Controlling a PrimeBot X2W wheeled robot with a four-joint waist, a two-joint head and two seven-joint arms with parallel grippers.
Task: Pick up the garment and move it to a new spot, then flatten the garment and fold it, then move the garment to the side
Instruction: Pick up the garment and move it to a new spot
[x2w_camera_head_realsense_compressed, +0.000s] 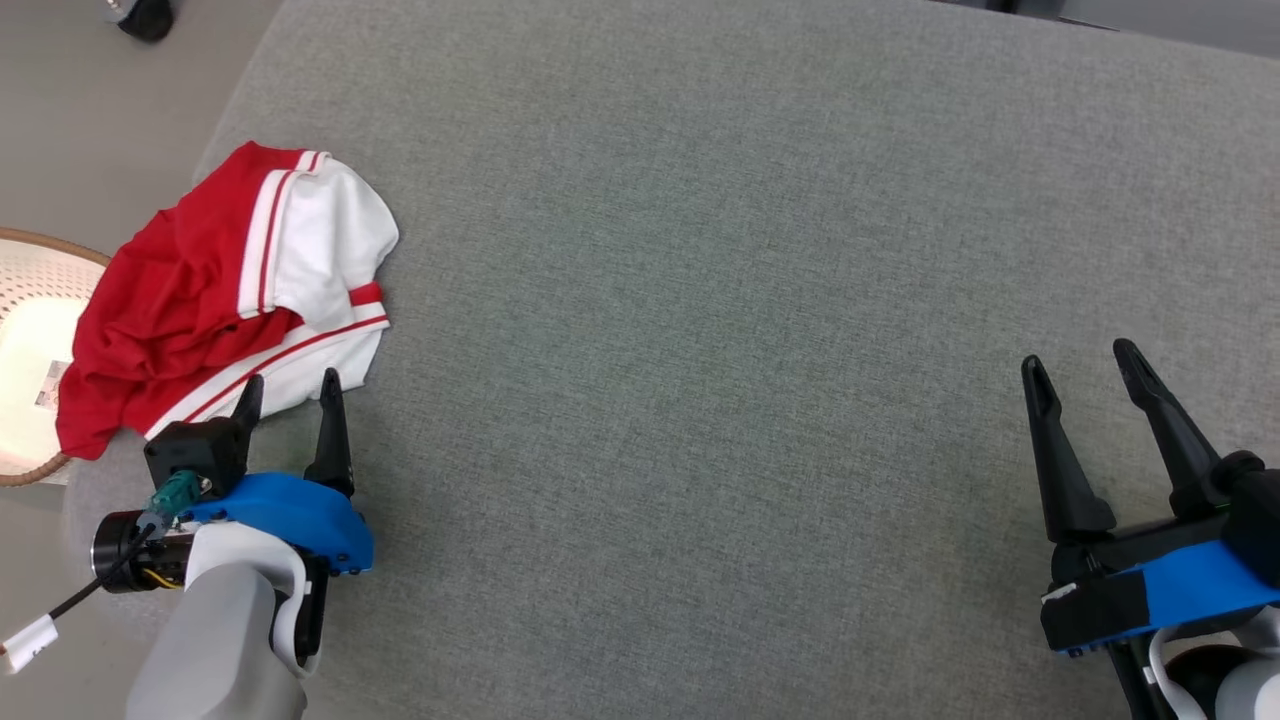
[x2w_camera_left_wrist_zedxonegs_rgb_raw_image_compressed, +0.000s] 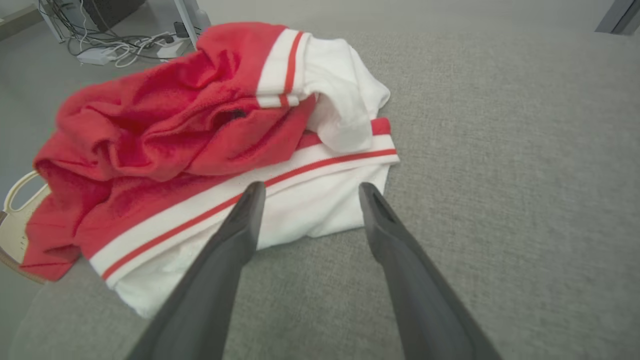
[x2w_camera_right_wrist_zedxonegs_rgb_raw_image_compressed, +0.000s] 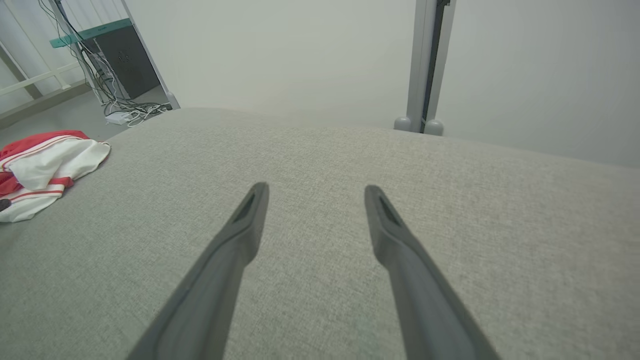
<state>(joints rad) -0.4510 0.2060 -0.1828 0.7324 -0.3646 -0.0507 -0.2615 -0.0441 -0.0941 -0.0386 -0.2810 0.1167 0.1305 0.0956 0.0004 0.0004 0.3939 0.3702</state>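
While the garment (x2w_camera_head_realsense_compressed: 200, 290) is left crumpled at the bed's (x2w_camera_head_realsense_compressed: 700, 300) left edge, the left end effector (x2w_camera_head_realsense_compressed: 290, 382) and right end effector (x2w_camera_head_realsense_compressed: 1080, 355) are held open; no step is completed.

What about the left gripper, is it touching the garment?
Cannot tell. In the left wrist view the left gripper overlaps the garment, but neither contact nor gap shows.
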